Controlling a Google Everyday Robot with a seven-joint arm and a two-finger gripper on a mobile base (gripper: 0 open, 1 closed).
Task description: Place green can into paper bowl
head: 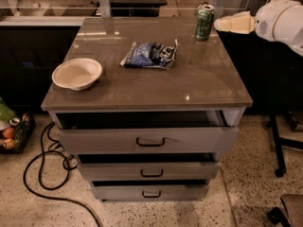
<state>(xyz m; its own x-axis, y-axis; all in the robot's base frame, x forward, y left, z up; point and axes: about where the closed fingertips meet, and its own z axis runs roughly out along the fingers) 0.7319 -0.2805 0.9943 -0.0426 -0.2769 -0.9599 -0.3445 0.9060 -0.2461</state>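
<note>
Far to the left of the gripper, near the front-left corner of a smooth, glossy grey cabinet top [199, 79], the paper bowl [76, 73] is seen: shallow, round, off-white and thin-rimmed. Between it and the gripper, a crinkled blue-and-white foil snack bag [150, 55] is laid flat. The green can [204, 21], cylindrical with a silver top, is stood upright at the back-right corner, just left of the gripper's tip. The cream, wedge-shaped gripper [218, 23] is held level beside the can; whether it is spread or pressed together cannot be told.
</note>
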